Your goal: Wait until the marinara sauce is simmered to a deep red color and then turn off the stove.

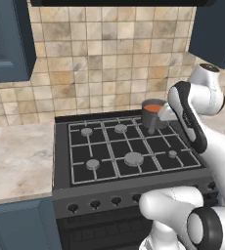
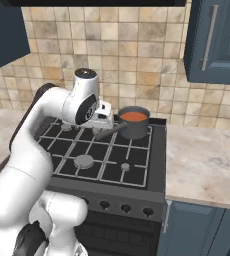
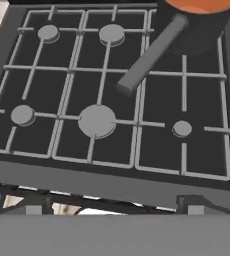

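Marinara sauce (image 2: pixel 134 116) still orange-red in the saucepan (image 2: pixel 135 127) at two o'clock on the stove (image 1: pixel 129 146), gripper (image 3: pixel 114 209) wide open and empty above the front edge — risks cutting heat early, or turning the wrong knob.

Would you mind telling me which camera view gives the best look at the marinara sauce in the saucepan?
The right base view: the marinara sauce shows as a whole orange-red surface inside the saucepan, unobstructed. In the left base view the arm crowds the pan, leaving a smaller patch of sauce. The hand view cuts it off at the top edge.
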Robot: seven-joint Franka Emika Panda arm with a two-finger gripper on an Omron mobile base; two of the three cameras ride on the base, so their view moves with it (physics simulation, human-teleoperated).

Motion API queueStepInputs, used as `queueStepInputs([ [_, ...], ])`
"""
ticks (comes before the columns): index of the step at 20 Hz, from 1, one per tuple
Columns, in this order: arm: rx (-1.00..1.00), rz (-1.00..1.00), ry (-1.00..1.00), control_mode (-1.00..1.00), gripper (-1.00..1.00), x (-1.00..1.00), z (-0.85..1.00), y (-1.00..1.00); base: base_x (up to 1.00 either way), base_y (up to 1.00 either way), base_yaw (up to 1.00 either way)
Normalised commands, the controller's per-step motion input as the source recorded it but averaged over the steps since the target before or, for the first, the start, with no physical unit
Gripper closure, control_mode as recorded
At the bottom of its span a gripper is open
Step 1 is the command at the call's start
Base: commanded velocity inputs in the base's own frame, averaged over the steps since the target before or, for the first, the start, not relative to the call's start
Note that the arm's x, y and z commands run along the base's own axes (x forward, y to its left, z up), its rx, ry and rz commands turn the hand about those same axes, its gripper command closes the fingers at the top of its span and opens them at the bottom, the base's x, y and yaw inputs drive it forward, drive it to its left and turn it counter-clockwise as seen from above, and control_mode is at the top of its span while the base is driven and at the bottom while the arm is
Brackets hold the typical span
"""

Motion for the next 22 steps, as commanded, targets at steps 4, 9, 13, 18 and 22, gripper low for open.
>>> queueStepInputs([
  [4, 0.09, 0.08, -0.19, -1.0, -1.0, -0.16, -0.44, -0.8, 0.0, 0.0, 0.0],
  [9, 0.1, 0.1, -0.26, -1.0, -1.0, -0.2, -0.37, -0.8, 0.0, 0.0, 0.0],
  [13, 0.13, 0.06, -0.27, -1.0, -1.0, -0.27, -0.29, -0.73, 0.0, 0.0, 0.0],
  [18, 0.09, 0.0, -0.25, -1.0, -1.0, -0.31, -0.31, -0.46, 0.0, 0.0, 0.0],
  [22, 0.07, 0.0, -0.17, -1.0, -1.0, -0.21, -0.35, -0.3, 0.0, 0.0, 0.0],
])
